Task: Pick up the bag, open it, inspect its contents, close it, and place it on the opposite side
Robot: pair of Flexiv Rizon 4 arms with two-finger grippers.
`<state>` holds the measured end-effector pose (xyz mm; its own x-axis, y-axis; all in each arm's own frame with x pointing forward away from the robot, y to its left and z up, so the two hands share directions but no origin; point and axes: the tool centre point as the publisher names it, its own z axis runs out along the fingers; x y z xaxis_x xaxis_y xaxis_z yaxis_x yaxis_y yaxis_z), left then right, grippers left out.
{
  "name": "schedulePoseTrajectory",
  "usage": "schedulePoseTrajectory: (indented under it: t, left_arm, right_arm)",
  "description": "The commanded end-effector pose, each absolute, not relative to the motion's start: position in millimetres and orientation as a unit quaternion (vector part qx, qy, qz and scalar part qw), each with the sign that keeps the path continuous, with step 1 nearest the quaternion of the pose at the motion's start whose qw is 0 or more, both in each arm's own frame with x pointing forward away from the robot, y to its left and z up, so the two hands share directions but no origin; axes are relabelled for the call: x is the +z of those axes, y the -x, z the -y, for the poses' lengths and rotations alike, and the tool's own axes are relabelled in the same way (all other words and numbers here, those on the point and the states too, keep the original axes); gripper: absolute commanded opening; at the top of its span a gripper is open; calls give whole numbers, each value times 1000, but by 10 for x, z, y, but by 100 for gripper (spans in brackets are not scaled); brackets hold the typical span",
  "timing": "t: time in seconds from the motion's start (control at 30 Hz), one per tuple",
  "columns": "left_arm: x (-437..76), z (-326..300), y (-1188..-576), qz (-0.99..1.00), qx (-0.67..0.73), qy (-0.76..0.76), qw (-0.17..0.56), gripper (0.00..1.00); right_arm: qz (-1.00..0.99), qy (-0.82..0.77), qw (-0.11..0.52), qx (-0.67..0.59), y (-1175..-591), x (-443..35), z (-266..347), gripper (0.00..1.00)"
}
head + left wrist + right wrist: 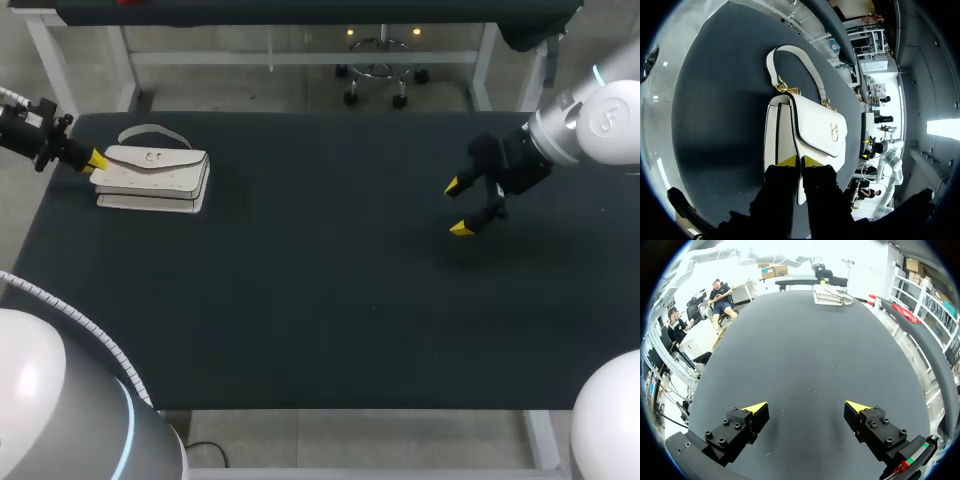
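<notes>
Dark counter (pixel 330 320), pick-up step: left hand (pixel 800 160) pinches end of the bag (pixel 816 125), right hand (pixel 807 407) spread, well apart from bag; next, probably lift.

1. The bag (pixel 815 125) is off-white, and a thin black line edges its flap and side panels.
2. Its handle (pixel 790 55) is the same off-white. The chain links (pixel 786 89) and the clasp (pixel 834 131) on the flap are gold.
3. The table (pixel 330 300) is a plain dark charcoal, almost black.
4. The left gripper (pixel 800 161) has black fingers with bright yellow tips.
5. The right gripper (pixel 806 407) is also black with yellow tips. In the right wrist view, one finger base carries small red and green marks.
6. The right arm (pixel 605 120) is white and silver-grey with a light-blue ring, and the left arm (pixel 60 410) is pale grey-white with a light-blue band.
</notes>
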<state>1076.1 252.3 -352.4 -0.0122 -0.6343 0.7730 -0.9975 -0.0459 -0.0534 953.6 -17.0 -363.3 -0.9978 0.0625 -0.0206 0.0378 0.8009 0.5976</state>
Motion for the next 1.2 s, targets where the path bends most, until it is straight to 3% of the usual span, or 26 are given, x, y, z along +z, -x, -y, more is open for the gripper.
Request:
schedulePoseTrajectory:
  t: [0.03,0.67,1.2]
  left_arm:
    - [-3548,-2487,-10707,629,333,-648,270,0]
    - [-3548,-2487,-10707,629,333,-648,270,0]
    - [-3634,-1869,-10487,605,350,-669,252,0]
  right_arm:
    - [-949,-26,20,315,-9535,-3637,170,100]
    - [-949,-26,20,315,-9535,-3637,170,100]
    - [-949,-26,20,315,-9535,-3637,170,100]
